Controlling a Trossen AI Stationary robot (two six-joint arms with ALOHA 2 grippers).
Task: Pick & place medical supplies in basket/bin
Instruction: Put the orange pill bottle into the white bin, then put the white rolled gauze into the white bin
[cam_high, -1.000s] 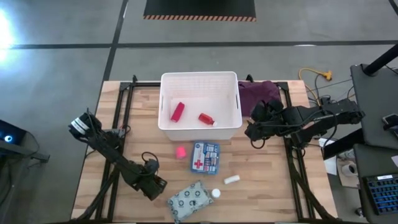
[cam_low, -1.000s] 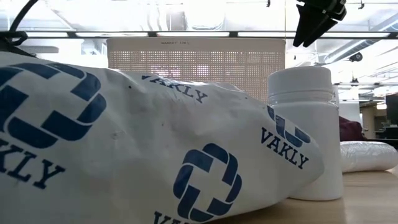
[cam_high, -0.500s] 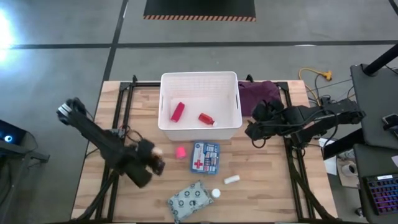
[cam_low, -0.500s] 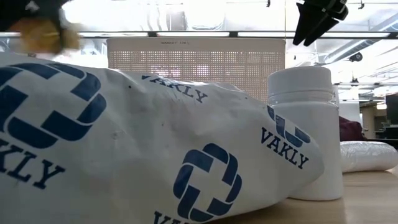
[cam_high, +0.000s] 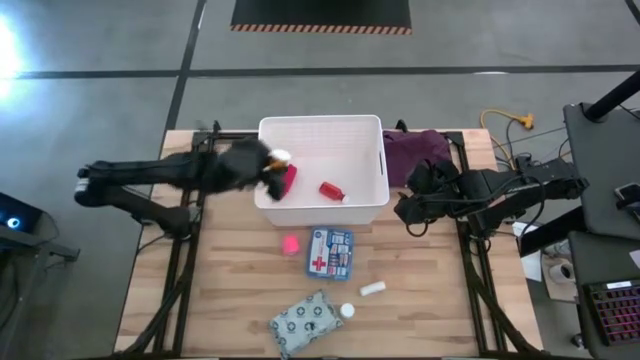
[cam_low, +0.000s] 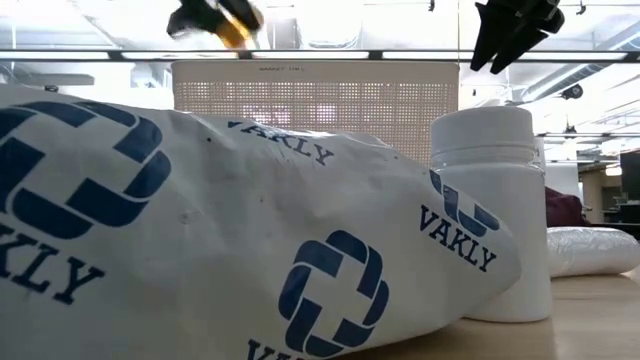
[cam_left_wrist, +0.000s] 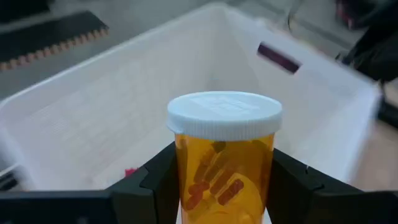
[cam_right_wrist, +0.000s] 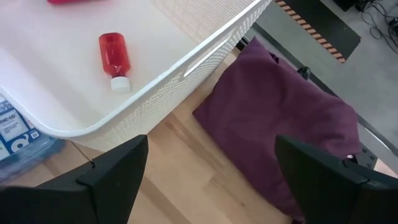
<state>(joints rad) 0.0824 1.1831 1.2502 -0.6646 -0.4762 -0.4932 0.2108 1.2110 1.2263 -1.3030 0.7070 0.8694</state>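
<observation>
I am working at a wooden table (cam_high: 230, 300), and the biggest thing on it is the white lattice basket (cam_high: 322, 128) sitting at the far middle. Just beside its right wall a purple cloth bundle (cam_high: 415, 152) is lying, and my right pincer (cam_high: 408, 212) is waiting near that bundle with its fingers spread wide and nothing between them. Near the front edge the grey patterned pouch (cam_high: 305, 322) is lying flat, and in the low view it is filling most of the picture. Between pouch and basket the blue-white first-aid box (cam_high: 330, 253) with its red cross is resting, with a pink block (cam_high: 291, 243) just to its left. Inside the basket a red tube (cam_high: 286, 179) is lying by the left wall and a small red bottle (cam_high: 332, 190) with a white cap is lying nearer the middle. A white bottle (cam_high: 346, 311) is standing just beside the pouch, and a small white tube (cam_high: 372, 288) is lying a little beyond it. My left pincer (cam_high: 272, 168) is hanging over the basket's left rim, and I am gripping an orange pill vial (cam_left_wrist: 224, 155) with a white cap, my fingers (cam_left_wrist: 155, 183) pressing on both of its sides, upright above the basket floor
</observation>
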